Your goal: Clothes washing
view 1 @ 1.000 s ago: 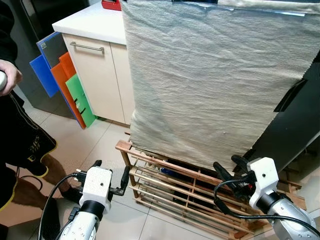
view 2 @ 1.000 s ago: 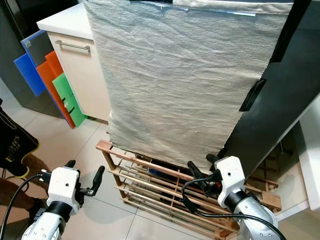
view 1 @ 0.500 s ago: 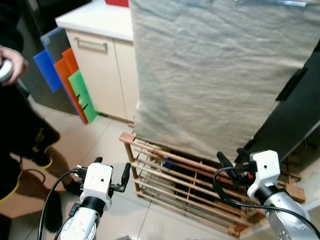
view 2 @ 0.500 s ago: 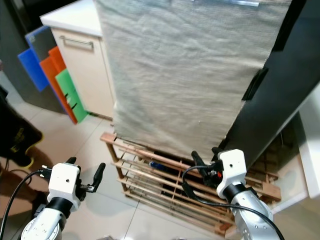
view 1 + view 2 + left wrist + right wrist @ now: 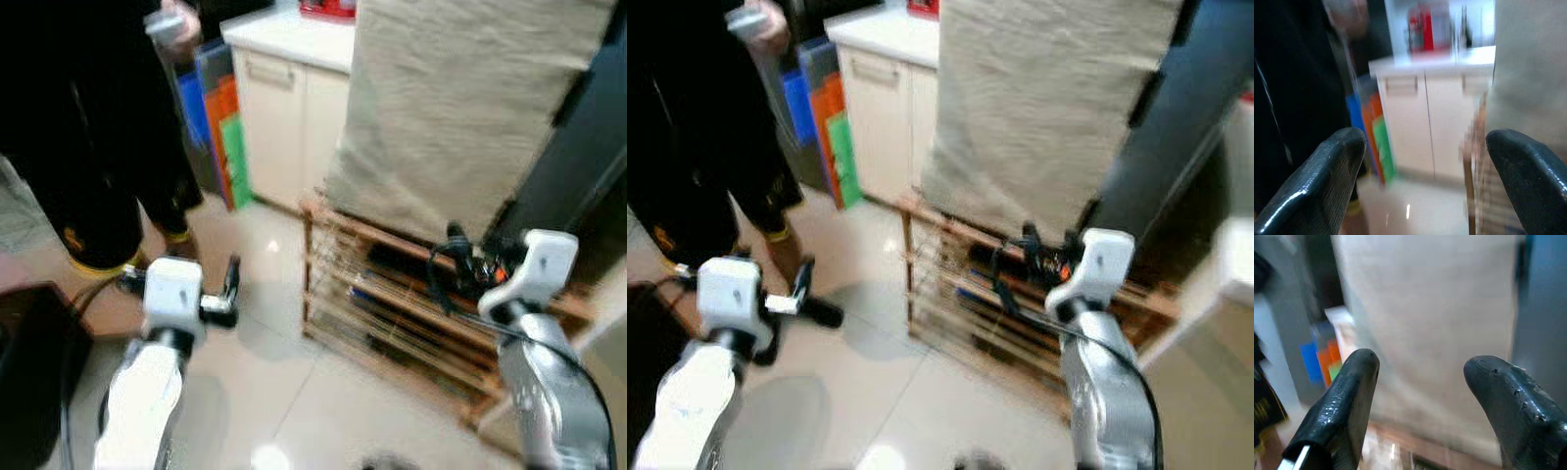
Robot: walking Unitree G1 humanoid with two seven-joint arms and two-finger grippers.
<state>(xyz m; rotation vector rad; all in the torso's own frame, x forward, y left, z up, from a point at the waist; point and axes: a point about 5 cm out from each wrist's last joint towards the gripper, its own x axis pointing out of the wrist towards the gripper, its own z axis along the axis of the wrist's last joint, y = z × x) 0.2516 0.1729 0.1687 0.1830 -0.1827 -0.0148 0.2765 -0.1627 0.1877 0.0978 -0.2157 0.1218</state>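
Hanging at 1 o'clock in my head view, a big beige cloth (image 5: 460,108) drapes down behind a wooden rack (image 5: 392,294); this is the only laundry I can make out, and neither of my grippers touches it. Everything is blurred.

Person (image 5: 88,127) in dark clothes stands at 10 o'clock on the pale tile floor (image 5: 284,392), one hand (image 5: 176,22) raised at 11 o'clock holding something small and grey that I cannot identify.

White cabinet (image 5: 284,127) with a counter sits at 12 o'clock, between the person and the cloth. Blue, orange and green boards (image 5: 217,122) lean against its side. A red item (image 5: 328,8) stands on the counter, too blurred to name.

Dark panel (image 5: 578,137) rises at 2 o'clock, beside the cloth.

Rack slats run low at 3 o'clock, beneath the cloth's lower edge; dark objects lie among them, unclear.

My left gripper (image 5: 229,284) is at 8 o'clock over the floor, near the rack's end but apart from it. Its wrist view shows the fingers (image 5: 1327,181) spread wide, nothing between them.

My right gripper (image 5: 460,257) is at 3 o'clock, over the rack just below the cloth. Its fingers (image 5: 1347,406) also stand wide apart and hold nothing.
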